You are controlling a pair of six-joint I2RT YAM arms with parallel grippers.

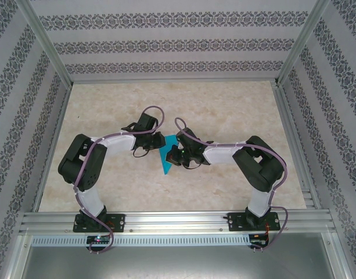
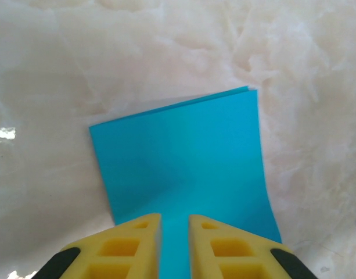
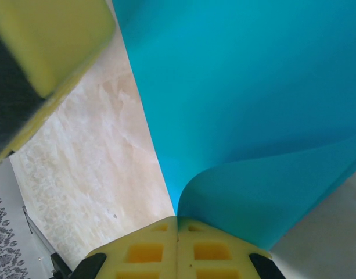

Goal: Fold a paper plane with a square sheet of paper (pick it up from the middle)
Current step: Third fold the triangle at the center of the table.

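Observation:
The square sheet of paper (image 1: 166, 161) is bright cyan-blue and lies folded over on the marble table between the two arms. In the left wrist view the sheet of paper (image 2: 183, 157) shows two layers at its far edge. My left gripper (image 2: 175, 224) stands over its near edge, open by a narrow gap with blue showing through. My right gripper (image 3: 178, 220) is shut on a curled-up flap of the sheet of paper (image 3: 241, 87). From above, the left gripper (image 1: 159, 141) and right gripper (image 1: 176, 154) nearly meet over the sheet.
The beige marble table (image 1: 224, 104) is walled by patterned panels and aluminium posts. An aluminium rail (image 1: 178, 220) carries both arm bases at the near edge. One yellow finger (image 3: 50, 40) of the left gripper looms close at the upper left of the right wrist view.

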